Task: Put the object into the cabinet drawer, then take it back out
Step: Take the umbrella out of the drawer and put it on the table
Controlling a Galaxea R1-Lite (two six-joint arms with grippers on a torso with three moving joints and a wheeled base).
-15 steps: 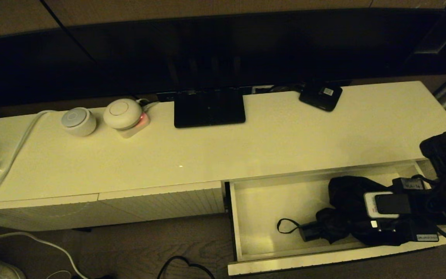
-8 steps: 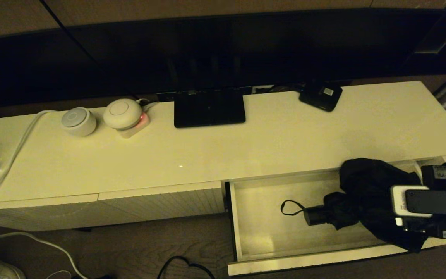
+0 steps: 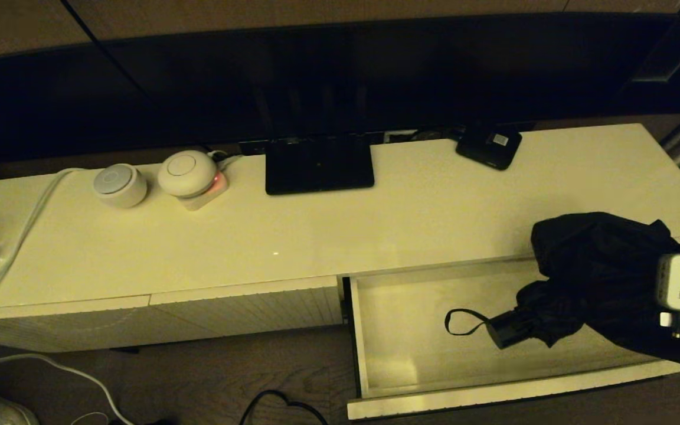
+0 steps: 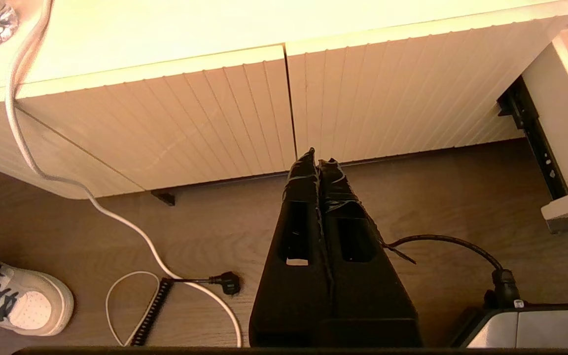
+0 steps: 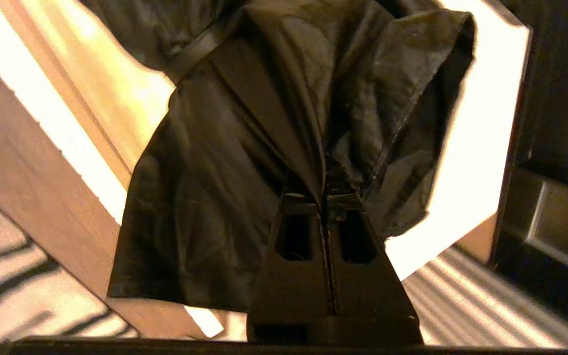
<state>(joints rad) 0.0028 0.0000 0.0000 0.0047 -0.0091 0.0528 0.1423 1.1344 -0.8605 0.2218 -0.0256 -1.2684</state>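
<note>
Clearly the right gripper [image 5: 324,197] is pinching the umbrella [image 3: 600,283] by its baggy fabric, fingers pressed together, holding it above the open drawer [image 3: 387,330]; the left gripper [image 4: 317,162] is hanging closed near the floor.

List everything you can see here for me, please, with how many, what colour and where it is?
Umbrella: one, black, held over the right end of the open drawer, handle and strap loop hanging toward the drawer's middle.
Drawer: one, cream, pulled out at the cabinet's right.
Cabinet top: one, cream, spanning the view.
Round devices: two, white, at the back left of the top.
Small box: one, black with a white label, at the back right of the top.
Screen stand: one, black, at the back centre.
Cable: one, white, running off the left end to the floor.
Shoe: one, white, on the floor.
Right gripper: shut on the umbrella's fabric.
Left gripper: shut, empty, low before the closed ribbed fronts.
</note>
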